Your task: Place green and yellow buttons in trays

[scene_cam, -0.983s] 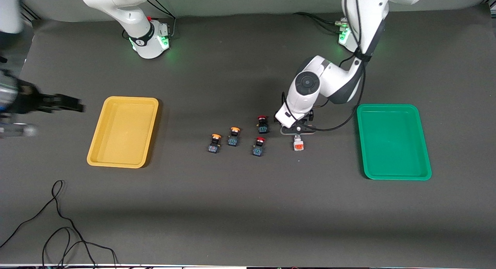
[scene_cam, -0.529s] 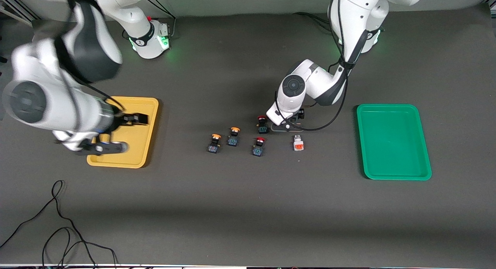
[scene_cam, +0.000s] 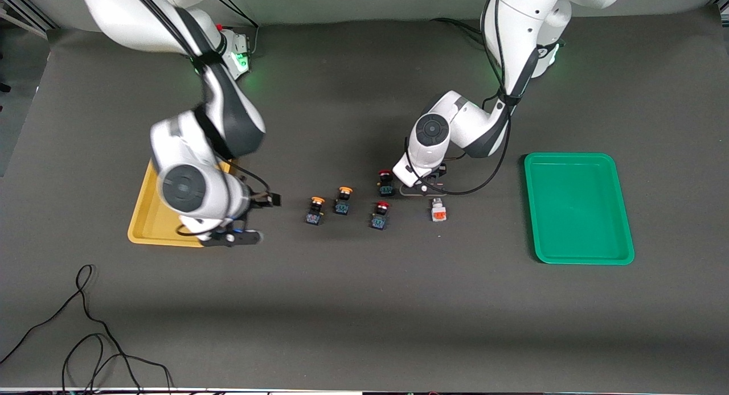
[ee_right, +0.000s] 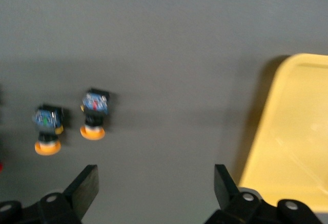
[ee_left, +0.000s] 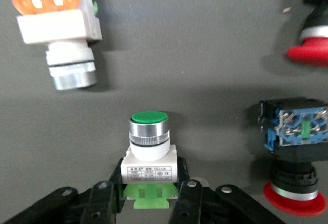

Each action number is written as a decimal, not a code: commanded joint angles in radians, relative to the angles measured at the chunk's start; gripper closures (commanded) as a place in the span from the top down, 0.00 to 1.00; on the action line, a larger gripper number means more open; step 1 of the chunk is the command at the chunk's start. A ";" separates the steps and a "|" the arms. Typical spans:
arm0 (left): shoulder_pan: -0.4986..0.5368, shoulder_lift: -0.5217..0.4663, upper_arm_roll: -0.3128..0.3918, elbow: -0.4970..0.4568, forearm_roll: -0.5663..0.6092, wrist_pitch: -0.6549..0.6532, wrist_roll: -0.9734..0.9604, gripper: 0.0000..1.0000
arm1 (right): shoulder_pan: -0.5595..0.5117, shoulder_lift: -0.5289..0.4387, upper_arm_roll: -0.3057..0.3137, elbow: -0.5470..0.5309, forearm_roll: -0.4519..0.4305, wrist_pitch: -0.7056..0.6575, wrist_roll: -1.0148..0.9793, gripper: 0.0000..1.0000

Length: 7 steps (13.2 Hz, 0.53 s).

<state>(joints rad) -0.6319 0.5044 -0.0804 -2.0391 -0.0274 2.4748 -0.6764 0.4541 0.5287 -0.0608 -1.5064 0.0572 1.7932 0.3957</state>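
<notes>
Left hand (ee_left: pixel 148 184): low at the desk (scene_cam: pixel 364 304), fingers (ee_left: pixel 180 196) closed against the sides of the green button (ee_left: pixel 148 142).
Right hand (ee_right: pixel 155 183): fingers spread wide, holding nothing, over the desk.
Yellow buttons (ee_right: pixel 47 131) (ee_right: pixel 94 114): on the desk just ahead of the right hand.
Yellow tray (ee_right: pixel 292 131): beside the right hand.
Green tray (scene_cam: pixel 578 207): well apart from the left hand.

robot lab: 2 arms, dark-matted table (scene_cam: pixel 364 326)
</notes>
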 commanded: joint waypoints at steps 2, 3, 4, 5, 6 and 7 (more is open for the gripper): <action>0.076 -0.159 0.002 0.063 -0.011 -0.230 -0.012 0.19 | 0.043 0.106 -0.010 0.015 0.022 0.141 0.098 1.00; 0.110 -0.202 0.001 0.080 -0.041 -0.287 0.004 0.18 | 0.055 0.131 -0.010 0.015 0.036 0.181 0.115 1.00; 0.148 -0.249 0.004 0.089 -0.077 -0.340 0.064 0.18 | 0.060 0.163 -0.010 0.017 0.038 0.217 0.130 1.00; 0.206 -0.297 0.005 0.091 -0.101 -0.406 0.130 0.18 | 0.072 0.184 -0.010 0.017 0.039 0.251 0.155 1.00; 0.278 -0.338 0.005 0.092 -0.111 -0.469 0.188 0.18 | 0.081 0.201 -0.010 0.017 0.039 0.279 0.181 1.00; 0.352 -0.369 0.005 0.091 -0.111 -0.529 0.261 0.18 | 0.083 0.218 -0.010 0.017 0.039 0.305 0.204 1.00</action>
<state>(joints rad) -0.4067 0.2152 -0.0675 -1.9215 -0.1049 2.0397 -0.5427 0.5154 0.7142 -0.0602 -1.5053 0.0792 2.0565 0.5436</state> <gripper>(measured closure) 0.590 0.000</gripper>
